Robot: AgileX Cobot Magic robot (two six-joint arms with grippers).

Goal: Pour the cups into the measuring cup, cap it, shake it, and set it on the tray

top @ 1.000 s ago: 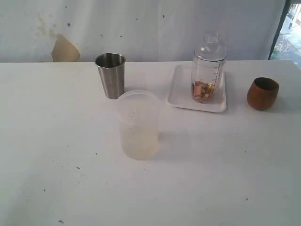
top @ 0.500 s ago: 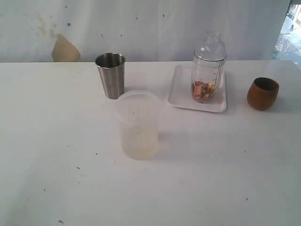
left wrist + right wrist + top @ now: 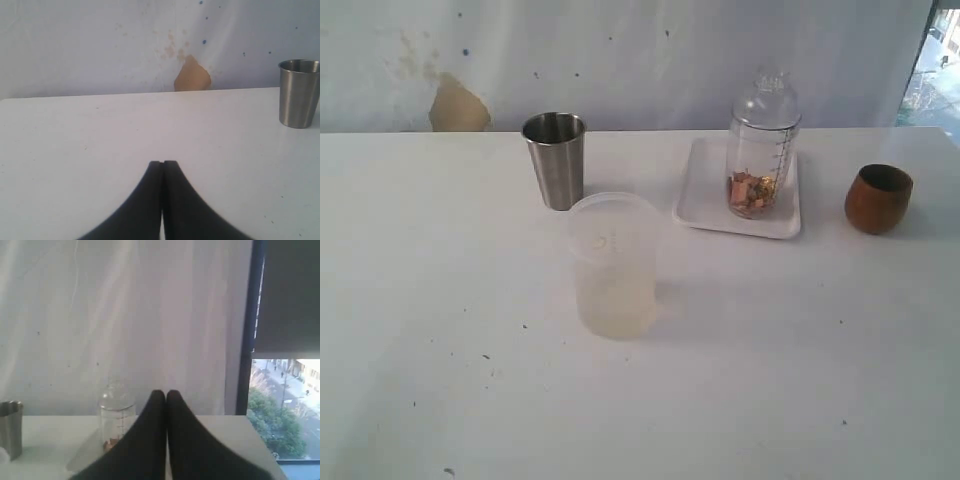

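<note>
The clear measuring cup [image 3: 762,150] with a black scale stands upright on the white tray [image 3: 705,195], a domed clear cap on top and brownish bits at its bottom. The steel cup [image 3: 556,158] stands left of the tray, the wooden cup [image 3: 878,198] right of it. Neither arm shows in the exterior view. My left gripper [image 3: 162,162] is shut and empty, over bare table, with the steel cup [image 3: 299,93] well off to one side. My right gripper [image 3: 165,392] is shut and empty, partly covering the measuring cup [image 3: 116,415]; the steel cup [image 3: 10,429] shows at the edge.
A wide frosted plastic container [image 3: 612,262] stands in front of the steel cup, nearer the camera. A white wall with a tan patch [image 3: 457,105] runs behind the table. A window [image 3: 287,405] lies past the table's right end.
</note>
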